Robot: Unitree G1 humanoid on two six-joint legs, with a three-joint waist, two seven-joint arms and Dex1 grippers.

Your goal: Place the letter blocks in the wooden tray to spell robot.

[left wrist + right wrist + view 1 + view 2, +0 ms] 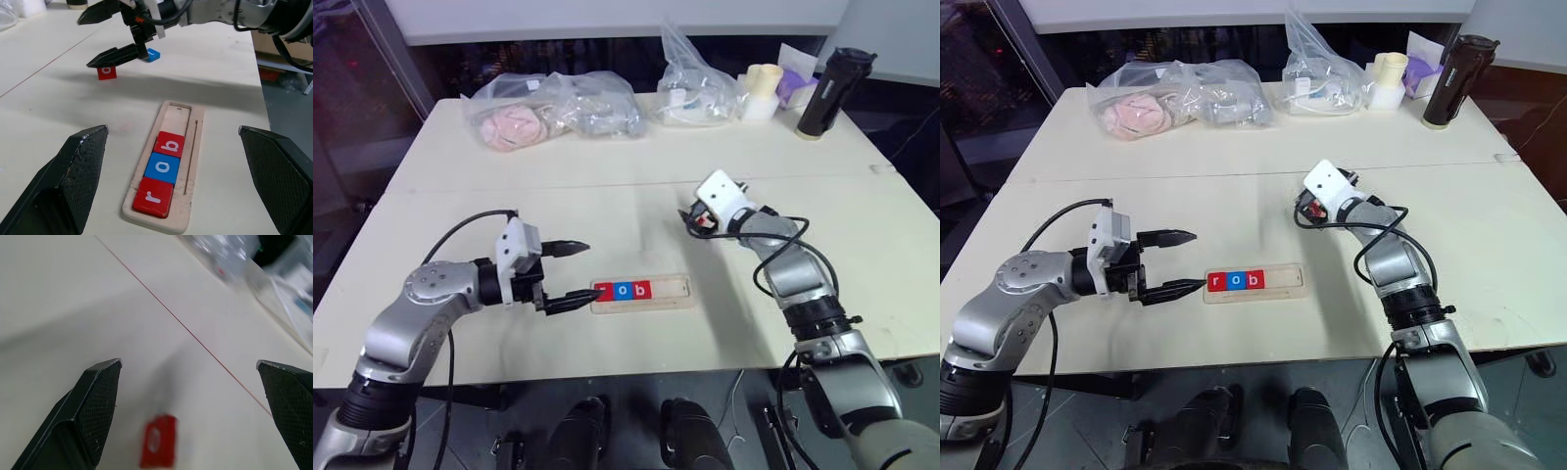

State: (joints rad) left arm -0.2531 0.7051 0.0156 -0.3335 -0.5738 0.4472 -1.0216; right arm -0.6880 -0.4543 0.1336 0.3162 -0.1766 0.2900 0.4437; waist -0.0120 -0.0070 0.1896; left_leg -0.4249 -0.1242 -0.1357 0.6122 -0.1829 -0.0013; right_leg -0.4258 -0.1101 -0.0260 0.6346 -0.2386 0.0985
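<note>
Three letter blocks already sit in the wooden tray (pixel 193 147) — a red r (pixel 152 197), a blue o (pixel 163 168) and a red b (pixel 170 144), packed touching from its left end, the right part of the groove bare — so the step in hand looks like fetching the fourth letter, the second o. Two loose blocks lie on the table (pixel 607 166) beyond the tray to its far right: a red block (pixel 106 72) and a blue block (pixel 152 55), near each other, their letters too small to read here. The right gripper (pixel 100 36) hovers just over them with its fingers spread wide and nothing between them; its own wrist view looks down on the red block (pixel 158 440) between and below the fingertips. Next, I judge, it must pick whichever loose block carries the o, descend square over it and close on its sides. The left gripper (pixel 573 272) reaches in level from the left, jaws wide and empty, its lower finger at the tray's left end — whether touching, I cannot tell
</note>
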